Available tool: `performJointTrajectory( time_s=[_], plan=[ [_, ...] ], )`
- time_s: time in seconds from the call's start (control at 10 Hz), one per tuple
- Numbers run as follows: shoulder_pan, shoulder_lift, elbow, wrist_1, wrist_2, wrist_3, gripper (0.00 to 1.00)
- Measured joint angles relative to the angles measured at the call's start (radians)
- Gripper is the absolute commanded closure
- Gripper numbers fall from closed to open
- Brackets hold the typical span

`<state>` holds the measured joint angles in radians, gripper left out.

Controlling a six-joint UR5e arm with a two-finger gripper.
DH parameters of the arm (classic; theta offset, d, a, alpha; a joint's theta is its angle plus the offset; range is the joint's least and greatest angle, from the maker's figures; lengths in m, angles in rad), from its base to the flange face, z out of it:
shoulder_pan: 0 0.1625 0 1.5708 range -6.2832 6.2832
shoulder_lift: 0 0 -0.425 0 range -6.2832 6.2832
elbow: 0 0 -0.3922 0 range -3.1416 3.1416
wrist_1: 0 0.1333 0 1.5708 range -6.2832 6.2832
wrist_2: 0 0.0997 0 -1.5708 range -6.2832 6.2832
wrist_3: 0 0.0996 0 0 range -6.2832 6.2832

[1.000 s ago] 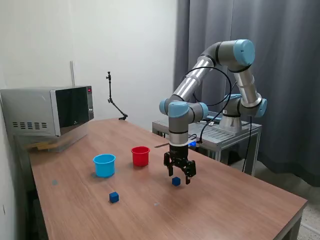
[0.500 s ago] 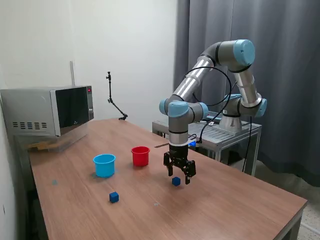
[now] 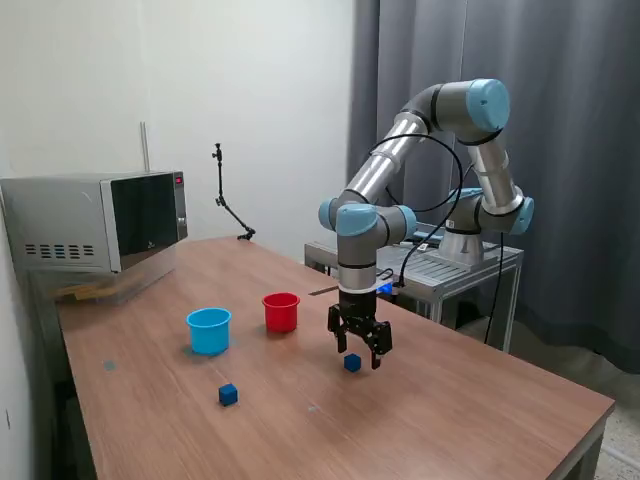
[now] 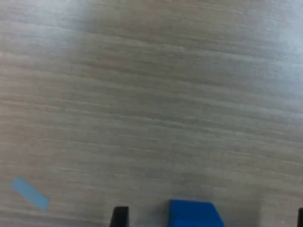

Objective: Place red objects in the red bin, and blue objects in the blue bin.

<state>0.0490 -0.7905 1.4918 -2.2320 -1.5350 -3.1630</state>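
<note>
Blue cup (image 3: 209, 330), the widest of the task's things, stands upright with its mouth up well in from the table's (image 3: 480, 410) edges, so a cube can be dropped straight in. Just beside it, toward the exterior view's right, the red cup (image 3: 281, 312) stands the same way; the two are near but apart. No red cubes show on the wood, though whether they lie inside the red cup cannot be told.

One dark blue cube (image 3: 352, 362) sits on the bare wood directly under the gripper (image 3: 360, 352), whose fingers hang spread to either side of it without touching. The wrist view shows the cube (image 4: 195, 213) between the dark fingertips (image 4: 120, 216) with gaps on both sides. That straddling, released pose looks like the setup for a grasp.

A second blue cube (image 3: 228, 394) lies apart, nearer the table's front edge, likely left for later.
</note>
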Motion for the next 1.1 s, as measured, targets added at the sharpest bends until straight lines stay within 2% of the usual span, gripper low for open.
performJointTrajectory(
  time_s=[0.8,0.9,1.1],
  plan=[
    [0.000,0.000,-0.005,0.000,0.000,-0.002,0.00],
    [0.000,0.000,-0.007,0.000,0.000,-0.003,1.00],
    [-0.001,0.001,-0.012,0.000,0.000,-0.003,1.00]
  ],
)
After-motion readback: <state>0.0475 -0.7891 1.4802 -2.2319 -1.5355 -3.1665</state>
